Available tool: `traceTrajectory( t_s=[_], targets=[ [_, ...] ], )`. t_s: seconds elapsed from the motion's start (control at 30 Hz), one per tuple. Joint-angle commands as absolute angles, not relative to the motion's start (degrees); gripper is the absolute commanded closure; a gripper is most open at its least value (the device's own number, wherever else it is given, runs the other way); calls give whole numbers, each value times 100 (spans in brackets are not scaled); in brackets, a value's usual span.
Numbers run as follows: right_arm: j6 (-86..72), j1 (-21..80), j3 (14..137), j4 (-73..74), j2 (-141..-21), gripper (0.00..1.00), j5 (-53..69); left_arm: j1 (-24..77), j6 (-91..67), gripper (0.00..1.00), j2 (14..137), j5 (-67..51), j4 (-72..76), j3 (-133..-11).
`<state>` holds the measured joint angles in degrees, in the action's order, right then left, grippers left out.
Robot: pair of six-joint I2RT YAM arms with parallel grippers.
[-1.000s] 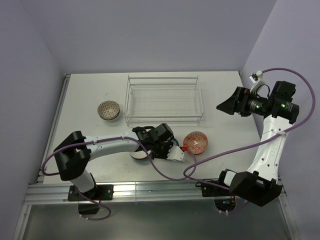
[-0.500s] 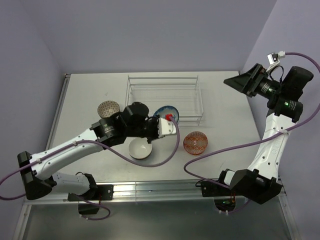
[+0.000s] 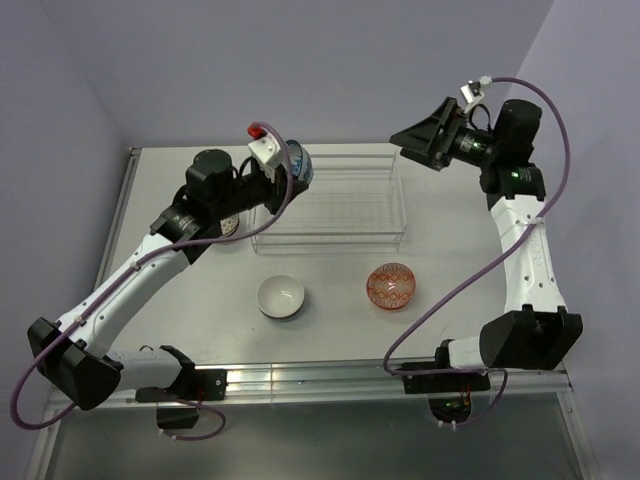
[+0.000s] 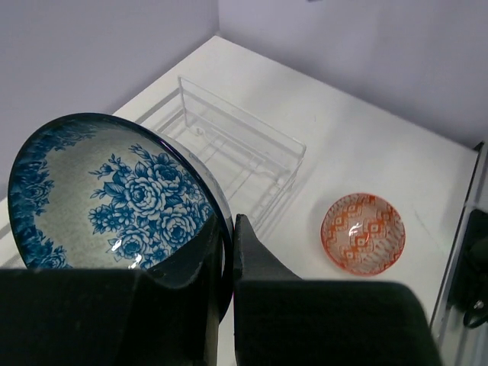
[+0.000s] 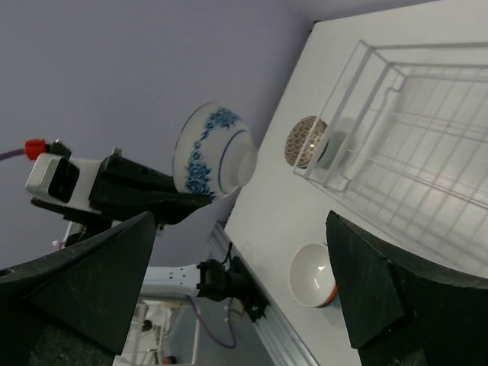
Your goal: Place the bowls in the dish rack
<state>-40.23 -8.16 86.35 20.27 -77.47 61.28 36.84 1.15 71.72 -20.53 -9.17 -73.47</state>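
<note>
Blue-and-white bowl (image 3: 298, 163), rim pinched in the left gripper (image 3: 283, 163), hangs tilted above the dish rack's (image 3: 330, 236) left end — right gripper (image 3: 400, 140), spread wide, raised beyond its right end.

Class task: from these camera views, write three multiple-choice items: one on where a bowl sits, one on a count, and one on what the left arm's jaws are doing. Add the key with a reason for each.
1. Where is the orange-red bowl?
A) inside the rack
B) on the table, outside the rack
C) held in the air

2. How many bowls lie in the rack?
A) none
B) two
C) four

3. What are the left jaws doing?
A) hanging open and empty
B) clamping the blue-and-white bowl by its rim
C) resting shut on the table

Key:
1 B, it sits on bare tabletop nearer the arms than the rack.
2 A, only bars show inside the rack.
3 B, the left wrist view shows the rim pinched between them.
</note>
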Motion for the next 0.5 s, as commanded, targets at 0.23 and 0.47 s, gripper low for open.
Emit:
traceTrajectory(
  t_s=[0.23,0.47],
  targets=[
    [-5185,834,8736,721,-8569,0,5398,3147,-1476,100,7786,-3050,984,-7330],
    [-5247,1432,9061,949,-9052,0,5134,3120,-1485,100,8042,-3050,1064,-7479]
  ],
)
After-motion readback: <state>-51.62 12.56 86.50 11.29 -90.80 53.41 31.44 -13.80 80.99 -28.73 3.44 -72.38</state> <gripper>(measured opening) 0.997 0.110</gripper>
